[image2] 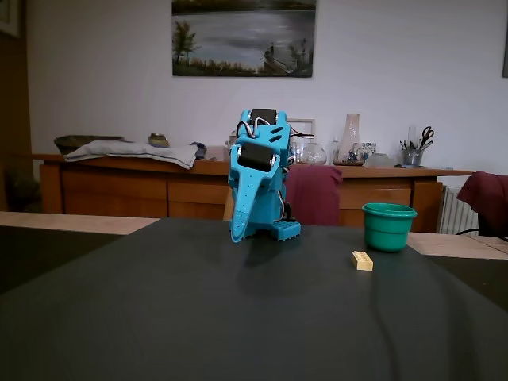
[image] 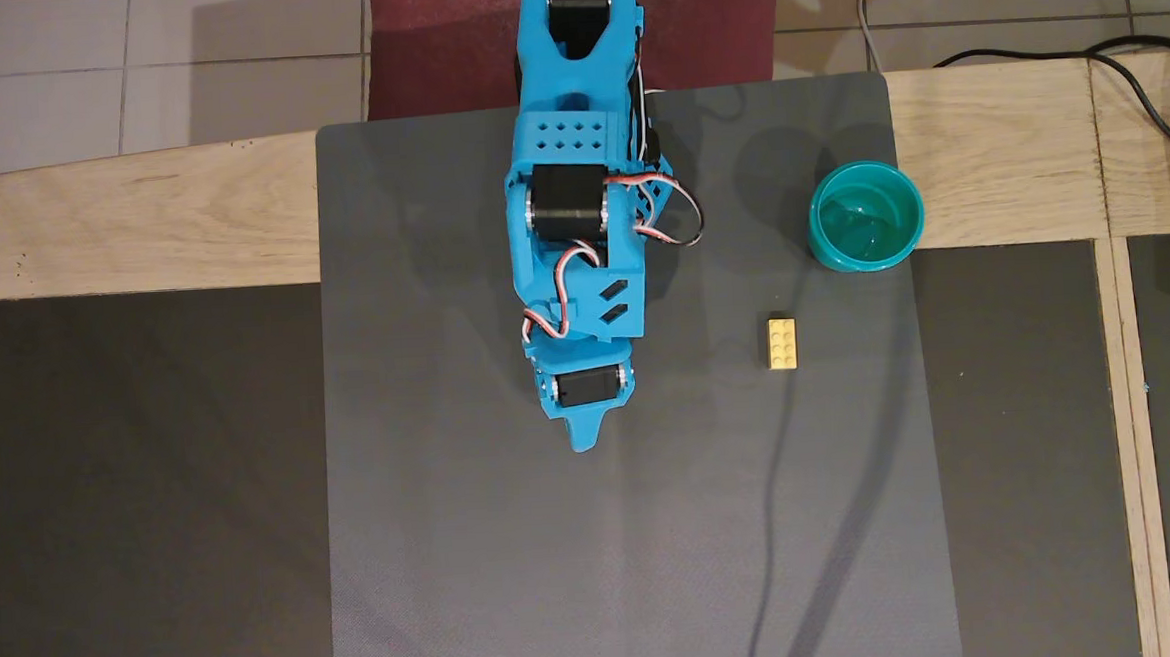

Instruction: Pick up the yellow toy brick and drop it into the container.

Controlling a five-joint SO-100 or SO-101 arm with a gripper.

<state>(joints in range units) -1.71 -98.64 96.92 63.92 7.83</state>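
The yellow toy brick [image: 783, 342] lies flat on the grey mat, studs up; it also shows in the fixed view [image2: 362, 260]. The teal-green cup [image: 865, 215] stands upright and empty at the mat's right edge, just beyond the brick, and shows in the fixed view [image2: 389, 226] too. My blue arm is folded over its base. Its gripper [image: 585, 439] points down and forward, well left of the brick in the overhead view, and its jaws look closed with nothing in them. The gripper shows in the fixed view [image2: 237, 236] close above the mat.
The grey mat [image: 476, 534] lies on a wooden table with dark panels at both sides. A black cable [image: 1165, 118] runs along the right edge of the overhead view. A maroon chair back [image2: 313, 194] stands behind the arm.
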